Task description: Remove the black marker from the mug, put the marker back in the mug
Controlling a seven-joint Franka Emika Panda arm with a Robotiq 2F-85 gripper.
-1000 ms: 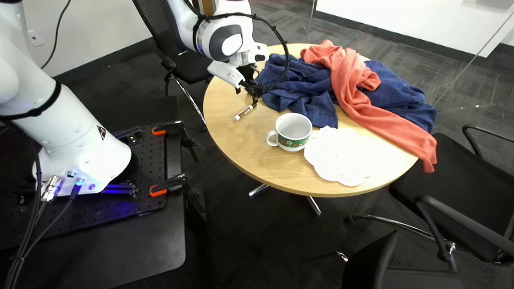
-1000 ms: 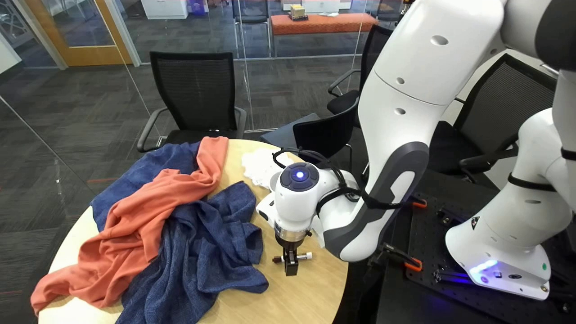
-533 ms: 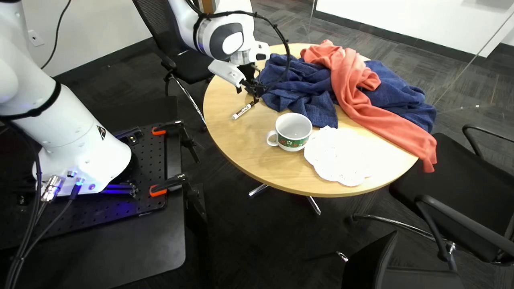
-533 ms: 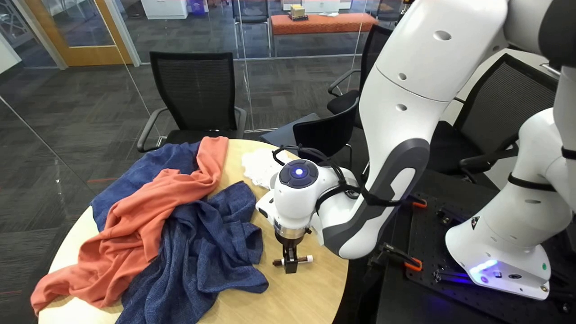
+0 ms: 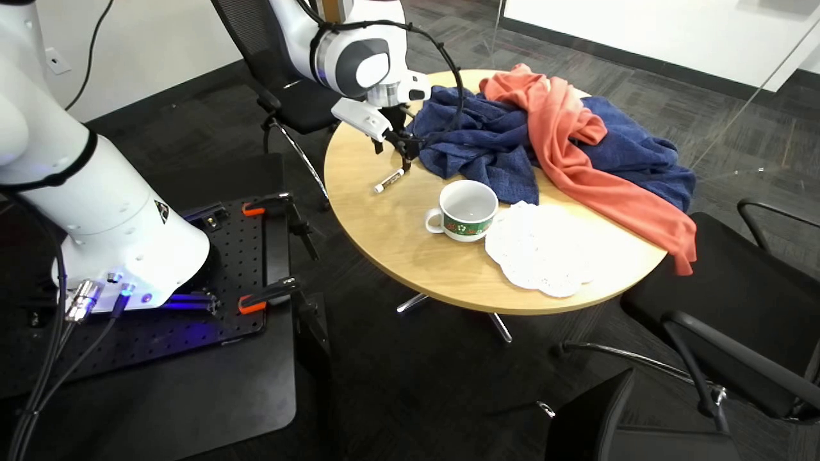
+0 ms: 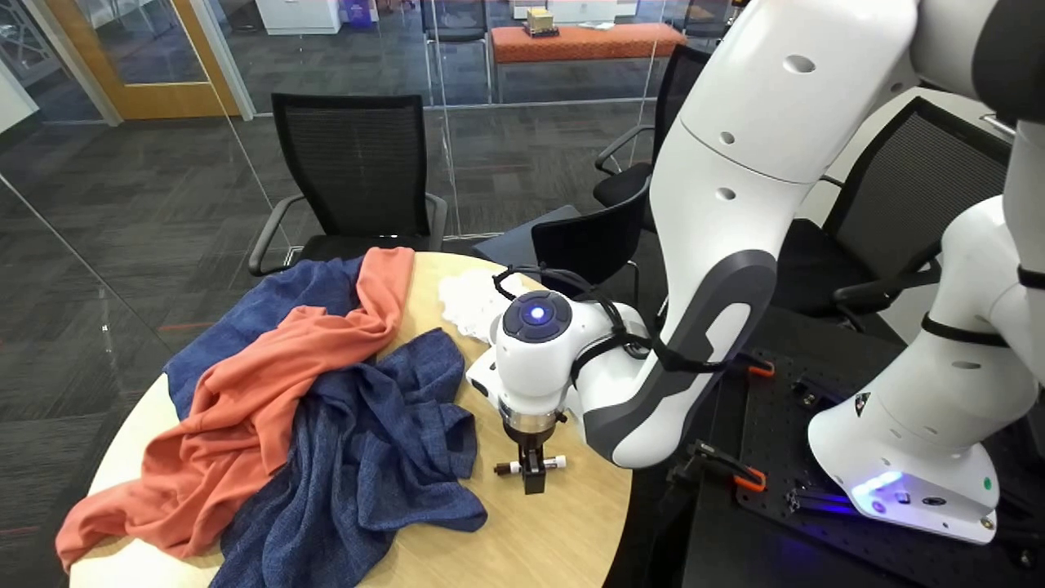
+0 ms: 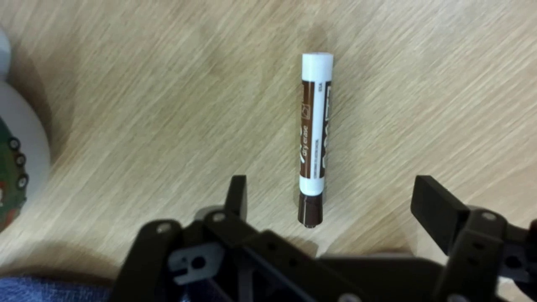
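The marker (image 5: pixel 389 181) has a dark cap, a white end and a brown-and-white label. It lies flat on the round table (image 5: pixel 410 250) and also shows in an exterior view (image 6: pixel 557 463) and in the wrist view (image 7: pixel 315 126). The whitish mug (image 5: pixel 464 211) with its green band stands upright beside it, and its visible inside holds nothing. The mug's side shows at the left edge of the wrist view (image 7: pixel 31 142); my arm mostly hides it in an exterior view. My gripper (image 7: pixel 329 197) is wide open, pointing down. Its fingers straddle the marker's capped end without touching it.
A white lacy cloth (image 5: pixel 538 253) lies against the mug's far side from the handle. A heap of dark blue cloth (image 5: pixel 490 141) lies close beside the gripper, with an orange cloth (image 5: pixel 570 147) over it. Chairs (image 6: pixel 351 163) stand around the table.
The marker has rolled slightly back and forth; since half a second ago it has shifted a little toward the mug. My gripper has moved slightly over it. The mug and cloths have not moved.
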